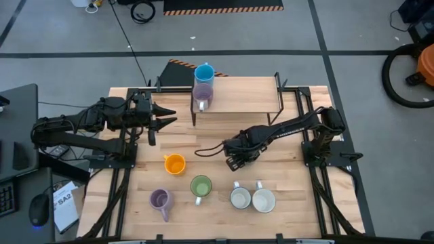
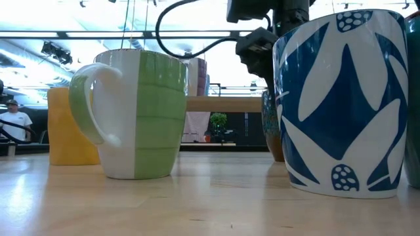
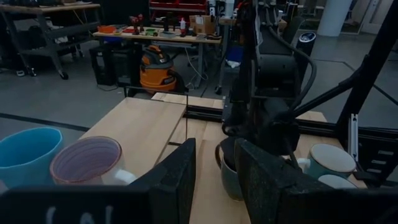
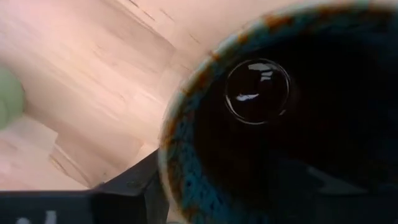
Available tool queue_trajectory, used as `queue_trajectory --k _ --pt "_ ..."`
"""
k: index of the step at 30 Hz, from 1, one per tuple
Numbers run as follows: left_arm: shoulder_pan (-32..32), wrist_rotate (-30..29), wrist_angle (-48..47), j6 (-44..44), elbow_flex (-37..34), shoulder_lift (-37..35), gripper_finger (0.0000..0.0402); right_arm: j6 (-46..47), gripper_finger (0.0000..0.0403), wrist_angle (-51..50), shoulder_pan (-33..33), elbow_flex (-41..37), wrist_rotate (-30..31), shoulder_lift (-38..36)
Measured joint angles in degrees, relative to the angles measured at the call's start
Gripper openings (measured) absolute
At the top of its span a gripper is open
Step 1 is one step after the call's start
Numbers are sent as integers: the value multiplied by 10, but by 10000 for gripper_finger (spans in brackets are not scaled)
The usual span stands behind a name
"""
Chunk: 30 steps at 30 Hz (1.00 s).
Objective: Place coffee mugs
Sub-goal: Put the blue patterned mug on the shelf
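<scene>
While half open over the dark mug at table centre, right gripper looks pre-grasp, mug apparently on the table. Check rim seated between the jaws, then close and lift straight up. Likely headed for far shelf, beside blue mug and lilac mug. Avoid orange mug and green mug nearby. Left gripper parked far left, fingers spread, empty.

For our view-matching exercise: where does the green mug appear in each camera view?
High view: green mug, front centre of the table.
Low view: left of centre, handle leftward.
Left wrist view: not in it.
Right wrist view: probably the green edge blur.
Shared landmark: orange mug beside it, high and low views.
</scene>
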Motion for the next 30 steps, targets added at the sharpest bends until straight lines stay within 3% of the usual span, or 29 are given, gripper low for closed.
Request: queue_trajectory --k 6,20,24,30 --pt "0 0 0 0 0 0 118 -55 176 43 0 -26 -7 0" --pt "0 0 0 -2 0 0 118 -197 73 19 -1 -30 -15 0" --pt "0 0 1 -2 0 0 118 -283 41 11 -1 -30 -16 0" --pt "0 0 18 -2 0 0 118 -441 44 -11 -2 -19 -30 1"
